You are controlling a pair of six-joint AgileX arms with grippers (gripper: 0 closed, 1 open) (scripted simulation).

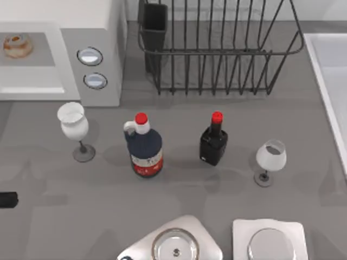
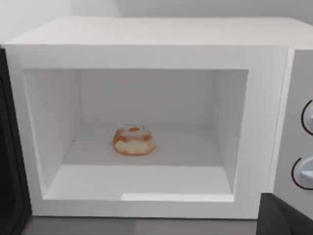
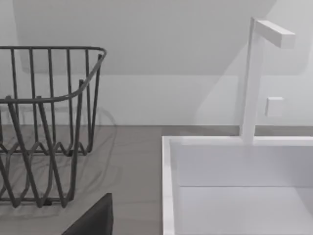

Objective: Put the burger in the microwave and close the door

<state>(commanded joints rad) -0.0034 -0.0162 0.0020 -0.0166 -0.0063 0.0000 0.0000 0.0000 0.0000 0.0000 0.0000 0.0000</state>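
Grey table point(image 1: 179, 189), left arm point(image 1: 7, 200) (edge)

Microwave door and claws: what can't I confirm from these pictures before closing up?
- Door: in the left wrist view the picture edge leaves a dark strip; its handle and swing angle are hidden.
- Left claw: a dark corner, fingers unreadable.
- Right claw: a dark wedge, likewise.
- Burger filling: too blurred.

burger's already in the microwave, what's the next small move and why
Probably bring the left gripper to the door, the dark panel standing open at the cavity's edge in the left wrist view, and start swinging it shut. The burger already sits on the floor of the microwave, well inside the opening, so only closing remains.
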